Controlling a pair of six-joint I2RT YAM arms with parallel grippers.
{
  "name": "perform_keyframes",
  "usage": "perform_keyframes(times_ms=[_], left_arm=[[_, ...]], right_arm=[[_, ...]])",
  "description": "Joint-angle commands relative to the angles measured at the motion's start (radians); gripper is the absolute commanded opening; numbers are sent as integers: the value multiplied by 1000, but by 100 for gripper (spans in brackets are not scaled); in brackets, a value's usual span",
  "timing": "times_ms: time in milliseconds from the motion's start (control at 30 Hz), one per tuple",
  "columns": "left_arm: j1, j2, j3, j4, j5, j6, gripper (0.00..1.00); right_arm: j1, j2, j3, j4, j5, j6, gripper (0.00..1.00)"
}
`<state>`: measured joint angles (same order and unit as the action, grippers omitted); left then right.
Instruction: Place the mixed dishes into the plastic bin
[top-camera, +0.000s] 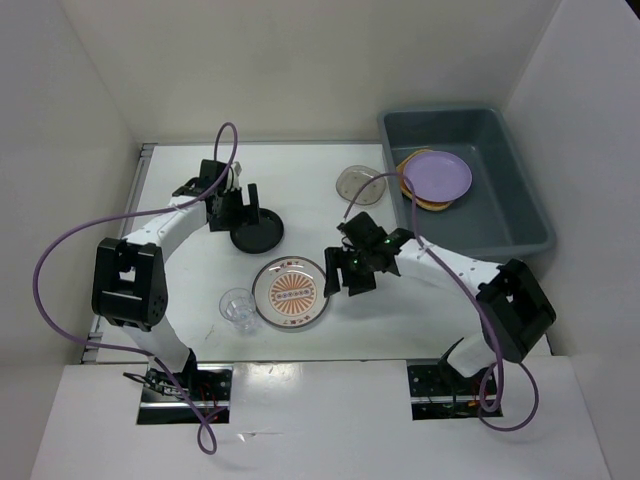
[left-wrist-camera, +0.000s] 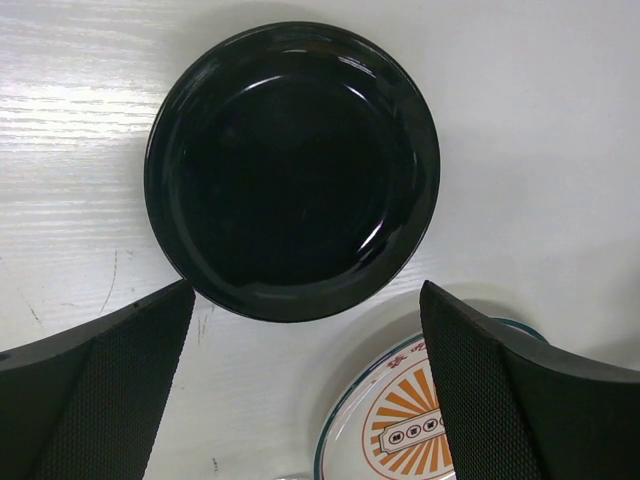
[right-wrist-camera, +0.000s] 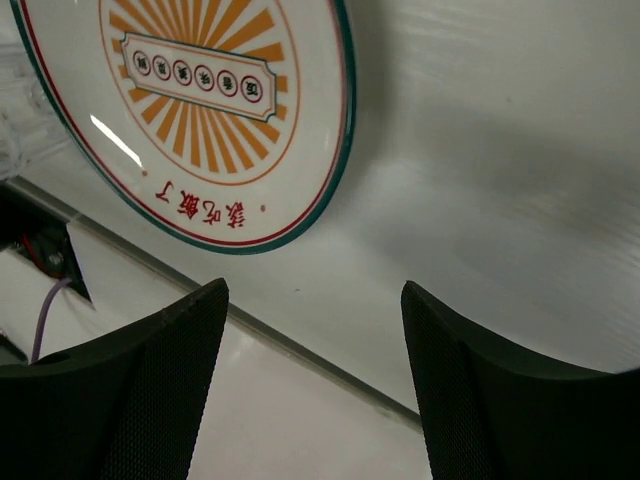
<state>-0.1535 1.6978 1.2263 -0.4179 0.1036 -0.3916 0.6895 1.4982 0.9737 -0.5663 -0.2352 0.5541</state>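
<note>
Centre-left: hovering over small black dish (top-camera: 257, 232) with left gripper (top-camera: 243, 205) spread wide, empty, lined up for a rim grab. Mid-frame: likewise with right gripper (top-camera: 345, 270), agape, empty, beside sunburst plate (top-camera: 291, 293). Upper right: lavender plate (top-camera: 436, 176) already in plastic bin (top-camera: 500, 215).

Red Chinese characters near rim of sunburst plate (right-wrist-camera: 195, 110); more in centre banner; only the rim ones readable.

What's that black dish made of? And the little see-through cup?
The black dish looks like glossy glazed ceramic or hard plastic: bright reflections curve along its rim. The cup looks like clear glass or plastic: you see through it.
</note>
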Motion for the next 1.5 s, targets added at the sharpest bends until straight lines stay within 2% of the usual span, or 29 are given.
perform_keyframes(times_ms=[0,233,500,867,1200,1300,1400,1467], left_arm=[[5,-9,-10,13,28,17,100],[5,2,-28,22,50,17,100],[5,2,-37,31,59,17,100],[5,-7,-47,31,50,17,100],[5,-16,-56,31,30,26,100],[5,-17,-56,31,30,26,100],[5,-17,-56,31,21,26,100],[5,-17,-56,31,21,26,100]], right_arm=[[18,31,-35,129,-93,9,75],[18,118,-47,226,-139,0,75],[18,284,51,272,-119,-23,64],[-36,376,71,302,-159,-52,49],[-88,487,80,401,-331,-43,21],[-97,507,89,401,-340,-43,7],[-107,482,100,391,-331,-43,1],[-120,447,100,381,-317,-43,1]])
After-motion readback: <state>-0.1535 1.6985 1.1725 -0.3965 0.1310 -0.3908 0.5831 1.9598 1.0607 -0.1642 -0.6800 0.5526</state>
